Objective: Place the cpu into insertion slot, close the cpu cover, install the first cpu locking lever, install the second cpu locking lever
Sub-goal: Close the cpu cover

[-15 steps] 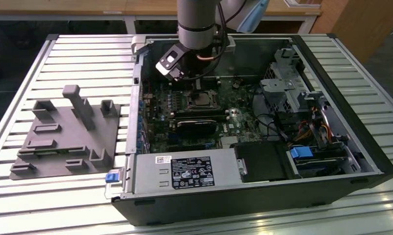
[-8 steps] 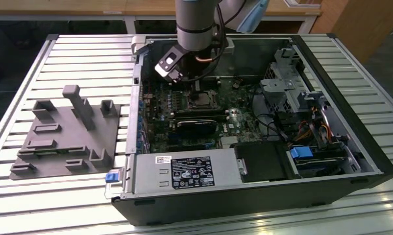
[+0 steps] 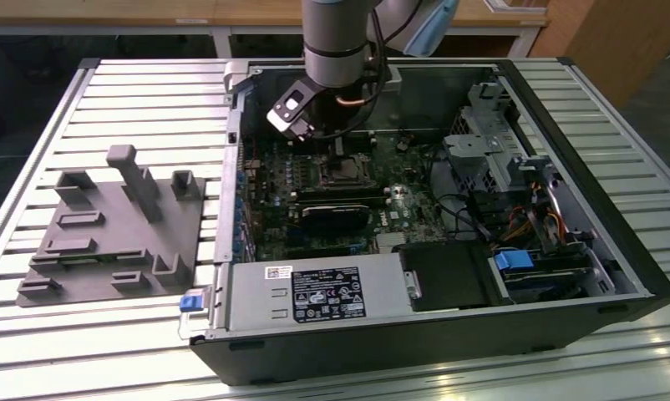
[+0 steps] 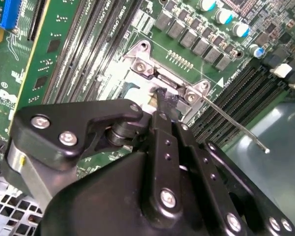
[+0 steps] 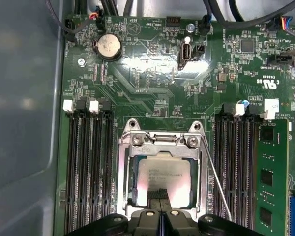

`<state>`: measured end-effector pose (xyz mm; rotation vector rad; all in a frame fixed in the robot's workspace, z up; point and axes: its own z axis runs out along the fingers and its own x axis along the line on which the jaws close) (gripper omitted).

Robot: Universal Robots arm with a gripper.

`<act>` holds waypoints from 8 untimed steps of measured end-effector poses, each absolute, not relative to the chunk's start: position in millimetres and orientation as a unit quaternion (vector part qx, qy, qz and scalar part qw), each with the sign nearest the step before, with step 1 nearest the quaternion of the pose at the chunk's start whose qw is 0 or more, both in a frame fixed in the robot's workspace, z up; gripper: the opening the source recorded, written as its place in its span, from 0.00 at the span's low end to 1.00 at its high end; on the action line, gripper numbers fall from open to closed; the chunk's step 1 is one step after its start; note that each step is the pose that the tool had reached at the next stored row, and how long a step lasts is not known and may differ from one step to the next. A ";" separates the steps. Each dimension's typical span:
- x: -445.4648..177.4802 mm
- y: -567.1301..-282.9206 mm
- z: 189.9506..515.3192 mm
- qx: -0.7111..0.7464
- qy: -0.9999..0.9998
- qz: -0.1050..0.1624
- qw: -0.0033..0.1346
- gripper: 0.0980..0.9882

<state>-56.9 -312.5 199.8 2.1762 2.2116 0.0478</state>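
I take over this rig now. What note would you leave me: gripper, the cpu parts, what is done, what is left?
The gripper is shut, tips at one edge of the cpu.
Done: cpu sits in the insertion slot; cpu cover seems down over it.
Left: one locking lever stands free, not latched; the other I cannot judge.

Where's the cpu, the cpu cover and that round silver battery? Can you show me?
cpu [image 5: 164, 173]: first wrist view, middle of its grey metal top.
cpu cover [image 5: 127, 169]: first wrist view, one side strip of the silvery frame.
round battery [image 5: 109, 45]: first wrist view, centre of its face.
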 end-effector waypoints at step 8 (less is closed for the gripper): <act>-56.6 -312.4 209.1 0.701 0.712 0.015 0.019 0.01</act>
